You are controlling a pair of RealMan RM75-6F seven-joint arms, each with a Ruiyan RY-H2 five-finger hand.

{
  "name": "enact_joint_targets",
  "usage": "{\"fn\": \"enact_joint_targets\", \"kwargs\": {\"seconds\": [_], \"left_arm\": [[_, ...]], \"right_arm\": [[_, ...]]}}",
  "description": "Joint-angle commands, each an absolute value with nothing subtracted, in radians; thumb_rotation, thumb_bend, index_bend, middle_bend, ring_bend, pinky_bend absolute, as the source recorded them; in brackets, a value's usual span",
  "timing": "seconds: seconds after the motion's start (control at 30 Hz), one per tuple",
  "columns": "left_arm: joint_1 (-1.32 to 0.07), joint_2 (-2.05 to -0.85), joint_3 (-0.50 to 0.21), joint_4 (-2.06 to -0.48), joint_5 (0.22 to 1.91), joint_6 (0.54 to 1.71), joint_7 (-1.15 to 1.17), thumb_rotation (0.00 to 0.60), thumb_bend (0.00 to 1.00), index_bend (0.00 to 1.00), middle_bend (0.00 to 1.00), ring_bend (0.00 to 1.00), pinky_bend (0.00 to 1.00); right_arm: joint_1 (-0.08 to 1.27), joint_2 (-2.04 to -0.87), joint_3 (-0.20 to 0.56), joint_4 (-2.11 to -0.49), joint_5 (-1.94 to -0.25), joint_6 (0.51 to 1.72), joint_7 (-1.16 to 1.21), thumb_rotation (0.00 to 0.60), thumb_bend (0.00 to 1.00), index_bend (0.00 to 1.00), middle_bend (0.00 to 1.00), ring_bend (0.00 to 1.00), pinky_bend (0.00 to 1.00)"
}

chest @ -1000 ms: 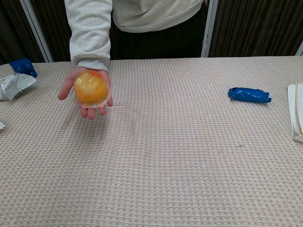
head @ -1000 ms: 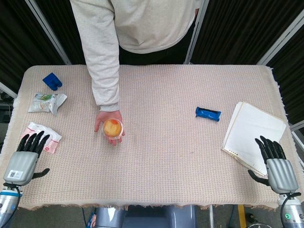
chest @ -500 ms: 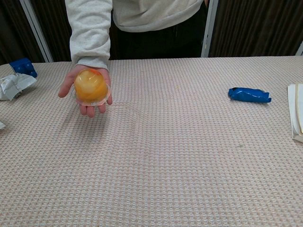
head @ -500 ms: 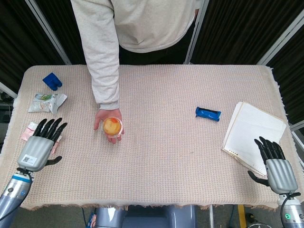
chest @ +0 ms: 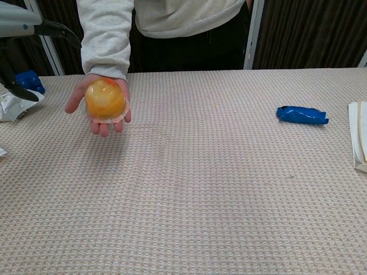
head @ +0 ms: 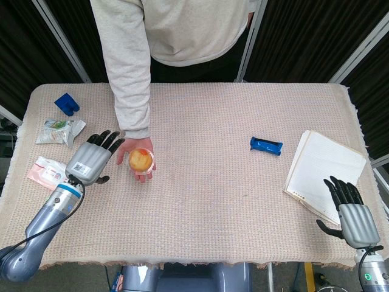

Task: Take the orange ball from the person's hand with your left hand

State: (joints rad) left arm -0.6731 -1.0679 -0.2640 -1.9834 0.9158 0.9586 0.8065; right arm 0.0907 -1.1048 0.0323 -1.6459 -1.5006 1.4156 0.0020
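Observation:
The orange ball (head: 140, 159) (chest: 104, 98) lies in the upturned palm of the person's hand (head: 136, 159) (chest: 97, 106), held above the table left of centre. My left hand (head: 93, 160) (chest: 26, 31) hovers just left of that palm, fingers spread and holding nothing; in the chest view its fingers and part of its grey palm show at the top left corner. My right hand (head: 353, 211) hovers above the table's near right corner, fingers apart and empty; the chest view does not show it.
A blue wrapped bar (head: 266, 145) (chest: 302, 114) lies right of centre. A stack of white paper (head: 325, 174) sits at the right edge. At the left lie a blue block (head: 66, 104), a silver-green packet (head: 58, 131) and a pink packet (head: 46, 172).
My left hand rose from the near left edge and travelled right and forward to beside the person's palm. The person's hand shifted slightly left. The right hand stayed put.

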Motion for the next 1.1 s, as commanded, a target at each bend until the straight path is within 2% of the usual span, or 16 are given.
{"fn": "enact_joint_targets", "kwargs": {"seconds": [0.03, 0.17, 0.4, 0.53, 0.63, 0.7, 0.8, 1.1], "left_arm": [[-0.832, -1.149, -0.286, -1.947, 0.691, 0.93, 0.961, 0.6, 0.18, 0.17, 0.09, 0.1, 0.21], [-0.904, -1.206, -0.273, -1.927, 0.579, 0.959, 1.023, 0.6, 0.23, 0.21, 0.1, 0.11, 0.22], [-0.988, -1.293, -0.237, -1.89, 0.462, 1.023, 1.092, 0.6, 0.24, 0.23, 0.11, 0.12, 0.23], [-1.011, -1.327, -0.232, -1.868, 0.425, 1.048, 1.096, 0.6, 0.34, 0.37, 0.2, 0.2, 0.3], [-1.029, -1.34, -0.22, -1.862, 0.413, 1.073, 1.11, 0.6, 0.44, 0.52, 0.33, 0.31, 0.4], [-1.032, -1.345, -0.218, -1.863, 0.423, 1.091, 1.106, 0.6, 0.54, 0.66, 0.46, 0.42, 0.48], [-1.023, -1.361, -0.215, -1.859, 0.491, 1.138, 1.076, 0.6, 0.6, 0.77, 0.55, 0.5, 0.56], [-0.989, -1.341, -0.193, -1.902, 0.648, 1.179, 0.988, 0.6, 0.6, 0.79, 0.58, 0.52, 0.57]], "right_arm": [[0.09, -1.103, 0.032, -1.646, -1.499, 1.415, 0.004, 0.6, 0.14, 0.05, 0.0, 0.0, 0.0], [0.091, -1.101, 0.032, -1.647, -1.497, 1.412, 0.009, 0.6, 0.14, 0.05, 0.0, 0.0, 0.0], [0.091, -1.099, 0.03, -1.649, -1.498, 1.41, 0.011, 0.6, 0.14, 0.05, 0.0, 0.0, 0.0], [0.09, -1.099, 0.03, -1.649, -1.498, 1.411, 0.01, 0.6, 0.14, 0.05, 0.0, 0.0, 0.0], [0.09, -1.098, 0.031, -1.649, -1.494, 1.41, 0.013, 0.6, 0.14, 0.05, 0.0, 0.0, 0.0], [0.089, -1.097, 0.032, -1.649, -1.495, 1.411, 0.013, 0.6, 0.14, 0.05, 0.0, 0.0, 0.0], [0.089, -1.097, 0.031, -1.649, -1.495, 1.412, 0.012, 0.6, 0.14, 0.05, 0.0, 0.0, 0.0], [0.088, -1.098, 0.032, -1.651, -1.491, 1.413, 0.009, 0.6, 0.14, 0.05, 0.0, 0.0, 0.0]]}}
